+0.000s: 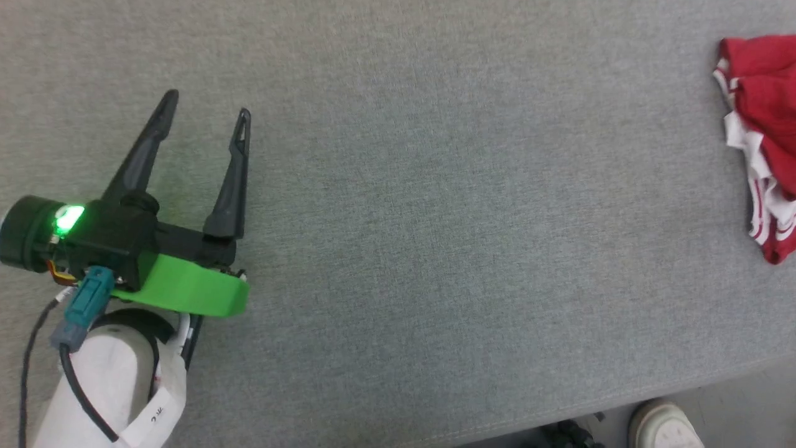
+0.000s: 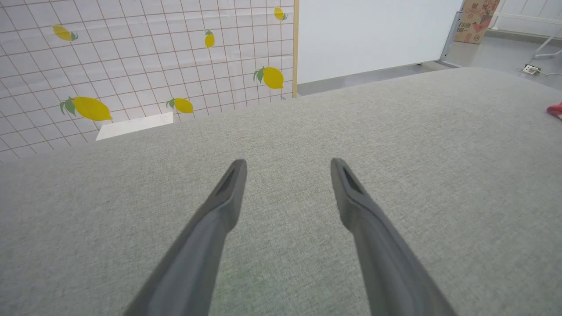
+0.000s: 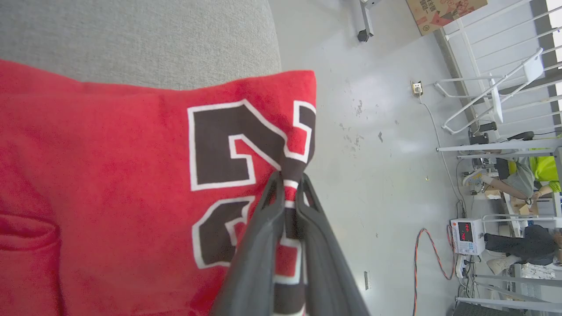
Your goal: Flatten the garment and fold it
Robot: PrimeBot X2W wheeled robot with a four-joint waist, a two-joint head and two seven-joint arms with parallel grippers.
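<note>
The garment (image 1: 762,134) is a red jersey with white, red-striped trim, bunched at the right edge of the head view. In the right wrist view its red cloth (image 3: 109,175) spreads wide, showing a black number with white outline. My right gripper (image 3: 288,180) is shut on the garment, pinching a fold of cloth at the printed number near its edge. My left gripper (image 1: 205,106) hovers open over the bare grey table surface (image 1: 435,218) at the left, far from the garment, with nothing between its fingers (image 2: 228,193).
The grey fabric table ends at a front edge, and a person's white shoe (image 1: 662,426) stands on the floor beyond it. A lemon-print tiled panel (image 2: 145,57) rises past the table's far side. Racks, cables and people (image 3: 518,180) occupy the room.
</note>
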